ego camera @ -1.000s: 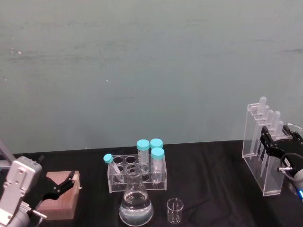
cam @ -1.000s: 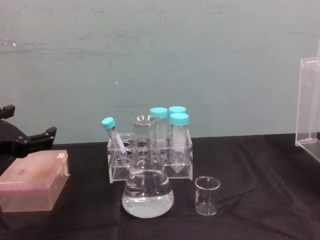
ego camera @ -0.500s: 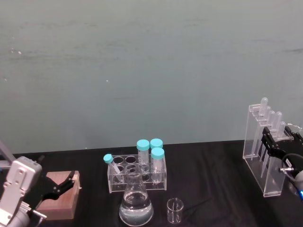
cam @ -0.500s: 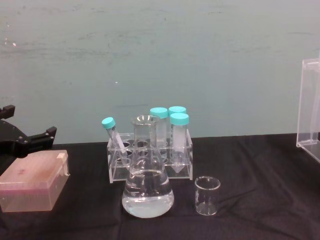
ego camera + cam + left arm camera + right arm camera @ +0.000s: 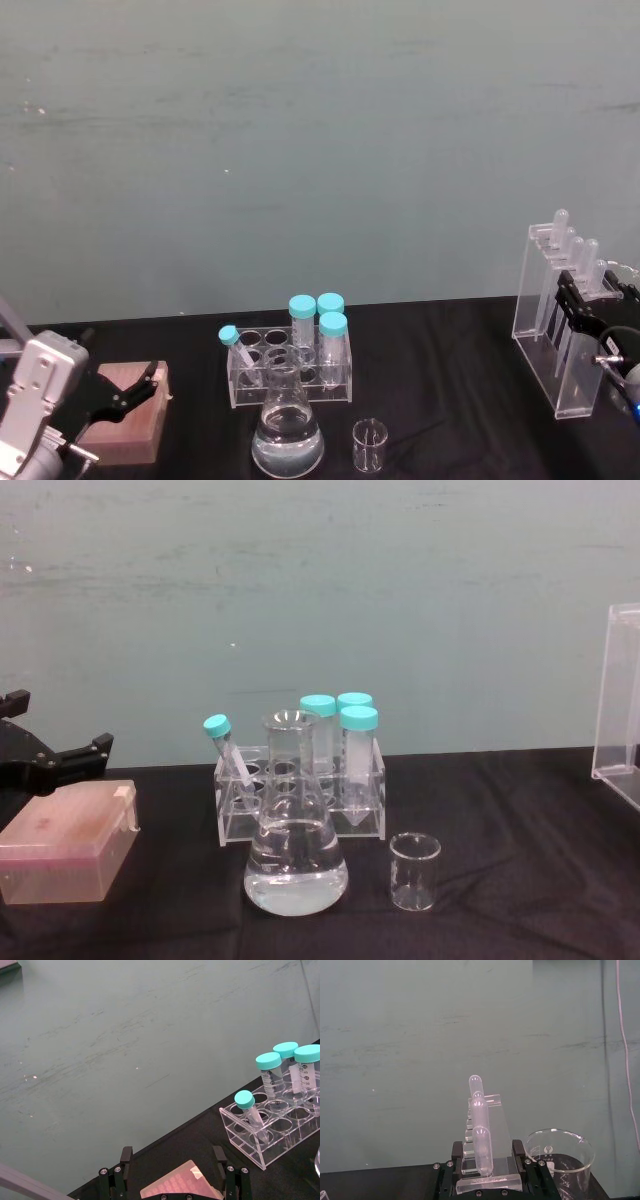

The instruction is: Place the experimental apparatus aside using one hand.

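My right gripper point(image 5: 588, 302) is shut on the tall acrylic stand of plastic pipettes point(image 5: 548, 335) at the table's far right. In the right wrist view its black fingers point(image 5: 446, 1169) clamp the stand point(image 5: 487, 1160) from both sides, and the stand's left edge point(image 5: 620, 700) shows in the chest view. The conical flask with clear liquid point(image 5: 287, 432) point(image 5: 295, 855) stands near the front centre. A small glass beaker point(image 5: 369, 446) point(image 5: 414, 871) sits just to its right. My left gripper point(image 5: 135, 385) point(image 5: 60, 728) point(image 5: 172, 1170) hangs open at the far left.
A clear rack of teal-capped tubes point(image 5: 290, 365) point(image 5: 300, 795) point(image 5: 270, 1130) stands behind the flask. A pink tip box point(image 5: 125, 415) point(image 5: 65, 840) point(image 5: 180, 1189) lies under my left gripper. A larger glass beaker point(image 5: 560, 1157) stands beside the pipette stand. Black cloth covers the table.
My right gripper has carried the pipette stand a little farther right and slightly lower. The flask, the small beaker and the left arm have not moved.
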